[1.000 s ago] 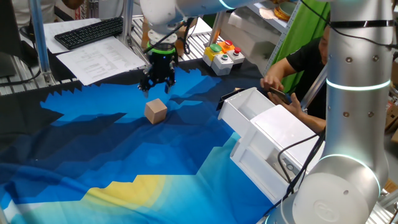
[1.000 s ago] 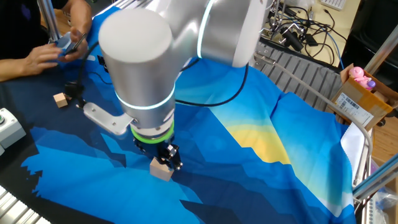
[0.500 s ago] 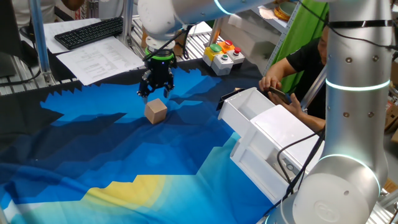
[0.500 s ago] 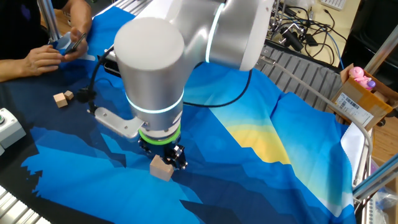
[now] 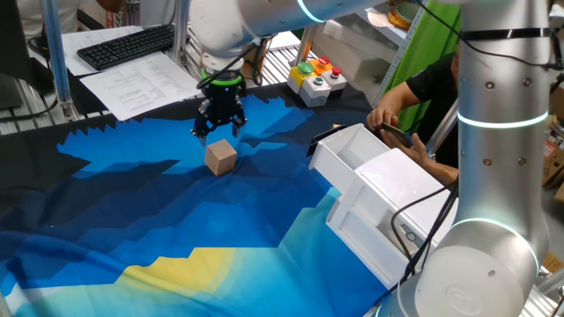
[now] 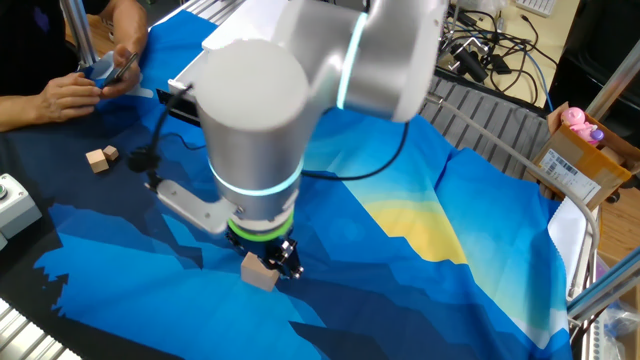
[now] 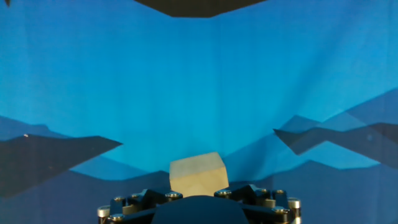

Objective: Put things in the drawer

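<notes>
1. In the hand view the gripper shows as a dark base along the bottom edge; its jaws show there too, spread apart.
2. That base hides the cube's lower part.
3. From the other fixed view the arm's big silver joint blocks the drawer only partly.
4. The two small blocks are too tiny to tell whether they touch.
5. The drawer's inside is partly visible.
</notes>
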Robot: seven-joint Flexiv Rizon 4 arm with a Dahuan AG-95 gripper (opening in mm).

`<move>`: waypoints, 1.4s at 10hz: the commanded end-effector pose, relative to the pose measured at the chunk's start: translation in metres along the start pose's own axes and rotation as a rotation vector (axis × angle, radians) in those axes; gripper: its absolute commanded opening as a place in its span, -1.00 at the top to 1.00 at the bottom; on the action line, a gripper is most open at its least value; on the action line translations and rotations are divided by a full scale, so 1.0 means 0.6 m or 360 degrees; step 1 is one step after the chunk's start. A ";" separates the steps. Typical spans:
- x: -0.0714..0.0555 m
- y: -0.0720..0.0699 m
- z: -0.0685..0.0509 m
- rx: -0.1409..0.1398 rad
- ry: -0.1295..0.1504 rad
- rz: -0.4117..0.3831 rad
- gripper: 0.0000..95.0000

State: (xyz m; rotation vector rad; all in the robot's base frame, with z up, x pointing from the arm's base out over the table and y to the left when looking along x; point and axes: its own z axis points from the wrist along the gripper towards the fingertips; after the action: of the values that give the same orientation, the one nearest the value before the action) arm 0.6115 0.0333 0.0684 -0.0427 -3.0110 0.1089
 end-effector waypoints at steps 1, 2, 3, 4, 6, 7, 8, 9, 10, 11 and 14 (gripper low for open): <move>-0.002 0.000 -0.001 0.0053 0.0164 -0.0133 -0.60; -0.002 0.000 -0.001 0.0057 0.0164 -0.0161 -0.60; -0.003 0.001 0.004 0.0067 0.0164 -0.0188 -0.60; -0.003 0.002 0.008 0.0072 0.0164 -0.0201 -0.60; -0.004 0.004 0.024 0.0079 0.0158 -0.0241 -0.60; -0.003 0.005 0.032 0.0083 0.0154 -0.0262 -0.60; -0.002 0.006 0.044 0.0082 0.0150 -0.0273 -0.60; 0.000 0.007 0.053 0.0080 0.0147 -0.0277 -0.60; 0.002 0.007 0.063 0.0074 0.0146 -0.0276 -0.60; 0.001 0.006 0.067 0.0052 0.0144 -0.0291 -0.20; 0.004 0.004 0.049 0.0049 0.0162 -0.0269 1.00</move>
State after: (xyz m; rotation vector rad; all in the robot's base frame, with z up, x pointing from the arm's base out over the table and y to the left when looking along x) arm 0.6087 0.0346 0.0387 0.2103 -2.8947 0.1211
